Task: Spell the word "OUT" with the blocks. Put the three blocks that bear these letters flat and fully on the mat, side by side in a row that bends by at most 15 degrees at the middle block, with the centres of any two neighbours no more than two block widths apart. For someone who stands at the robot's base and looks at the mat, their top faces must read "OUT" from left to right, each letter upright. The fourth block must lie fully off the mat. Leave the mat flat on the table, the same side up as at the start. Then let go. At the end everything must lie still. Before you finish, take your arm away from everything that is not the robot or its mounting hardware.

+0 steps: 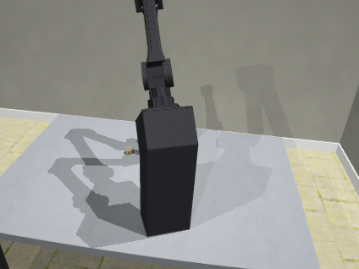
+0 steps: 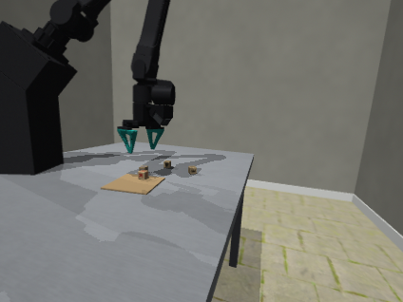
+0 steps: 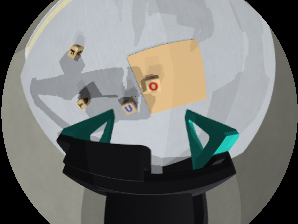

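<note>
A tan mat point(image 2: 133, 183) lies flat on the grey table and also shows in the wrist view point(image 3: 169, 76). One block with a red letter point(image 3: 153, 87) sits on the mat near its edge, and it also shows in the exterior view point(image 2: 143, 175). A block with a blue letter point(image 3: 128, 104) lies just off that edge. Two more blocks point(image 3: 84, 102) point(image 3: 76, 50) lie farther off the mat. The red letter is an O and the blue one a U. My gripper point(image 2: 141, 140) hangs open and empty, well above the blocks and the mat.
The arm's tall black base column point(image 1: 167, 169) stands on the table and hides the mat in the top view, where only one block point(image 1: 129, 150) peeks out. The table's edge point(image 2: 242, 190) is to the right of the blocks.
</note>
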`<state>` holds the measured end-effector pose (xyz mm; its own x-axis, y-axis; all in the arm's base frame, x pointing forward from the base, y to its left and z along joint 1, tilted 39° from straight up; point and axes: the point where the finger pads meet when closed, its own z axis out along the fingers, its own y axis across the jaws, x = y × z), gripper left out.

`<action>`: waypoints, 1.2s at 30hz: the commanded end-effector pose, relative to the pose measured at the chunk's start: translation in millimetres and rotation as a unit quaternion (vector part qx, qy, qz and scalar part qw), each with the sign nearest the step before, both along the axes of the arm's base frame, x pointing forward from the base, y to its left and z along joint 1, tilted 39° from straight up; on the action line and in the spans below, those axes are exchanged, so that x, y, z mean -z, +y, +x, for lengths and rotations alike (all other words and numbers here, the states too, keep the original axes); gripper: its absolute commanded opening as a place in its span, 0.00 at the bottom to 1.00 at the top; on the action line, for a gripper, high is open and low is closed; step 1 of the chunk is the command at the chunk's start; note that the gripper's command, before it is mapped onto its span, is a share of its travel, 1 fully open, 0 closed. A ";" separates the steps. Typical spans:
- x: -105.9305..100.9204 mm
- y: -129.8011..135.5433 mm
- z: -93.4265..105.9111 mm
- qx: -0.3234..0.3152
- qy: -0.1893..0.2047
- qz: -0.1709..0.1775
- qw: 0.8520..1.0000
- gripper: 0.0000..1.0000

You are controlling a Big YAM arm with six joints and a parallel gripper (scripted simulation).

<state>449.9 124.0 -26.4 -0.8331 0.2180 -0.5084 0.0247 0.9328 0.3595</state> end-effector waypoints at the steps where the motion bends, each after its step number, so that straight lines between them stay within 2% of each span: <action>1: 5.3 11.5 -7.1 0.077 0.025 0.055 0.995 1.00; 3: 8.0 18.1 -11.8 0.135 0.048 0.096 0.985 1.00; 9: 14.8 37.6 -26.3 0.235 0.088 0.166 0.954 1.00; 15: 17.3 48.9 -35.0 0.327 0.124 0.234 0.907 1.00; 17: 17.3 48.9 -35.0 0.327 0.124 0.234 0.907 1.00; 18: 12.6 51.0 -32.3 0.366 0.135 0.264 0.882 1.00; 21: 14.8 51.3 -34.8 0.414 0.149 0.296 0.848 1.00; 22: 14.8 51.3 -34.8 0.419 0.150 0.299 0.844 1.00; 23: 14.8 51.3 -34.8 0.419 0.150 0.299 0.844 0.51; 36: 12.9 52.6 -31.9 0.418 0.148 0.301 0.844 0.51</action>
<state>423.8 173.2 -37.2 -0.3401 0.9352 0.0985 0.7532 0.2082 0.6240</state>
